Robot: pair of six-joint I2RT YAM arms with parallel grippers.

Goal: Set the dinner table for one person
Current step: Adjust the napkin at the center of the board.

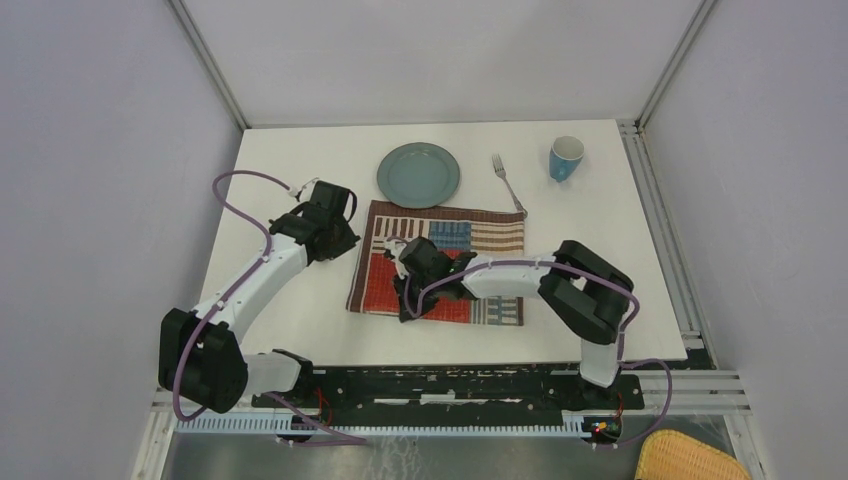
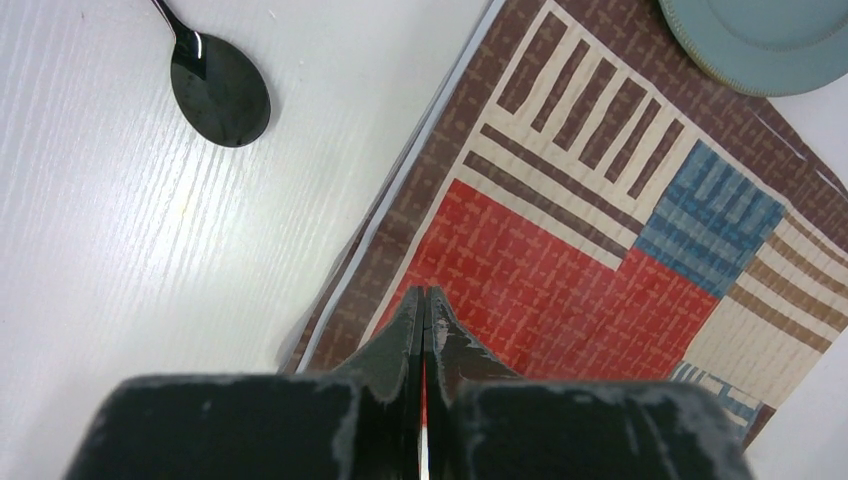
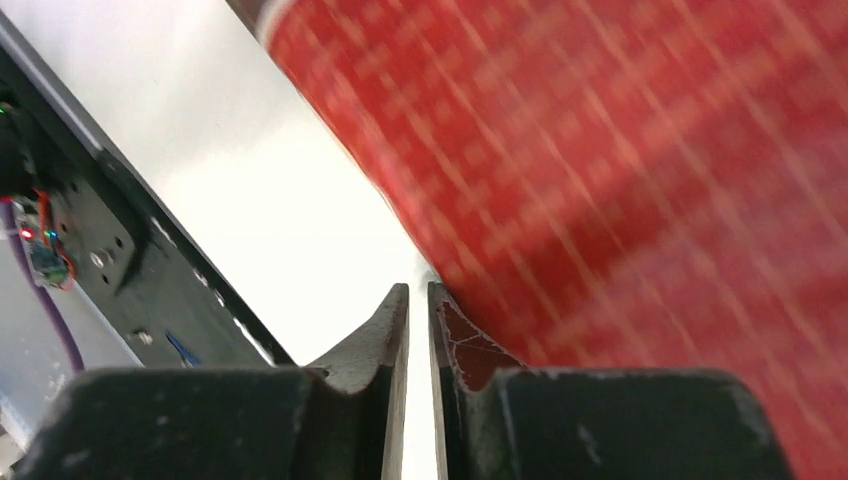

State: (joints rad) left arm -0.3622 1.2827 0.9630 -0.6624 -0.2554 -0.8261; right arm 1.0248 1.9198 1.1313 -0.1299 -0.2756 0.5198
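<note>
a yellow woven basket (image 1: 693, 458) lies partly out of view.

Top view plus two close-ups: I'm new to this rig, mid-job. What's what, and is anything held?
Two arms stand at the near edge of the table. The top view looks down from behind them; each close-up is a wrist camera looking along its own fingers. On the table lie a mat, plate, fork, cup, and a spoon only the left wrist shows. The left gripper is shut and empty above the mat. The right gripper, slightly open, is low at the mat's edge, holding nothing.
</note>
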